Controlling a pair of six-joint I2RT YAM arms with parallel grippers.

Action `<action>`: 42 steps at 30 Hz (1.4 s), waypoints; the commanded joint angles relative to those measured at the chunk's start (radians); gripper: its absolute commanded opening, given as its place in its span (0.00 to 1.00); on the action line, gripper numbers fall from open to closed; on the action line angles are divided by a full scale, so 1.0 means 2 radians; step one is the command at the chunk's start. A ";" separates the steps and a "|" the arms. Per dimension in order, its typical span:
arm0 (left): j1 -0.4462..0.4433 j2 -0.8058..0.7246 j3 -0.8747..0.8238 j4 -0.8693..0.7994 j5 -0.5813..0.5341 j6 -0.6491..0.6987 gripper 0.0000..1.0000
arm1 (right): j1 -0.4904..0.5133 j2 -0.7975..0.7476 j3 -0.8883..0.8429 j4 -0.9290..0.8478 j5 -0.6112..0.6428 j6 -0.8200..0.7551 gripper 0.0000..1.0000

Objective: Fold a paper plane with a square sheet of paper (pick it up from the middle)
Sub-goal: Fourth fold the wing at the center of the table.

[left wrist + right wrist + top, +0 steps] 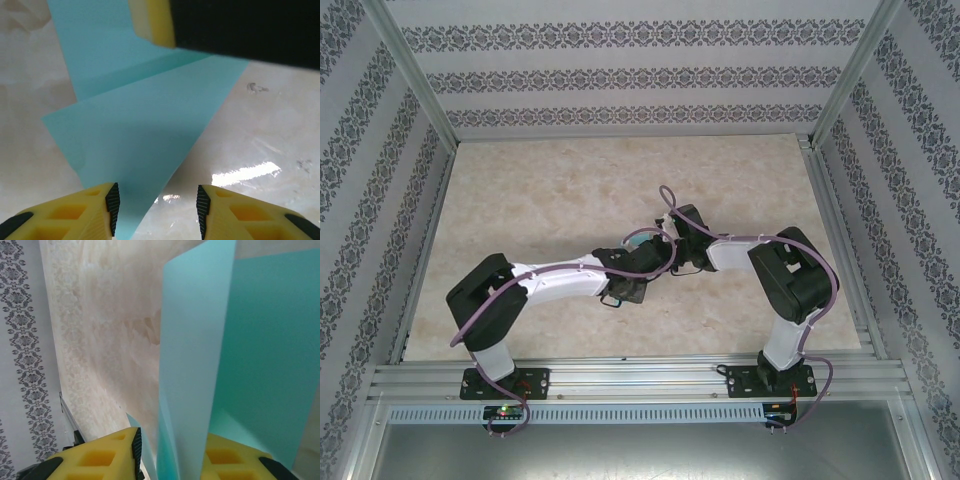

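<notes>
Marbled bench (pixel 540 200) lay between patterned walls (pixel 620 60), both arms meeting over its middle in the overhead view. The left wrist view gave more: the folded sheet of paper (pixel 145 130) lay creased on the bench, its tip between the fingers of the released left pincer (pixel 157 205). The right wrist view had the paper standing inside the right pincer (pixel 172 450); whether it was clamped, I could not tell.

White arms (pixel 560 277) with black joints; purple cables (pixel 665 196) looped alongside; yellow fingers (pixel 75 212) with black ribbed pads (pixel 113 205).
</notes>
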 commanded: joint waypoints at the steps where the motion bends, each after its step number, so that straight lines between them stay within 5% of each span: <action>1: -0.011 0.020 0.017 -0.038 -0.059 -0.017 0.48 | -0.007 -0.009 0.008 -0.004 -0.013 -0.009 0.30; 14: -0.025 0.035 0.011 -0.039 -0.083 -0.027 0.35 | -0.009 -0.009 0.006 0.007 -0.017 0.005 0.29; 27: -0.025 0.027 -0.010 -0.029 -0.082 -0.023 0.36 | -0.011 -0.001 0.007 0.018 -0.016 0.021 0.08; 42: -0.025 0.024 -0.006 -0.019 -0.084 -0.021 0.32 | -0.009 0.002 -0.001 0.023 -0.016 0.025 0.10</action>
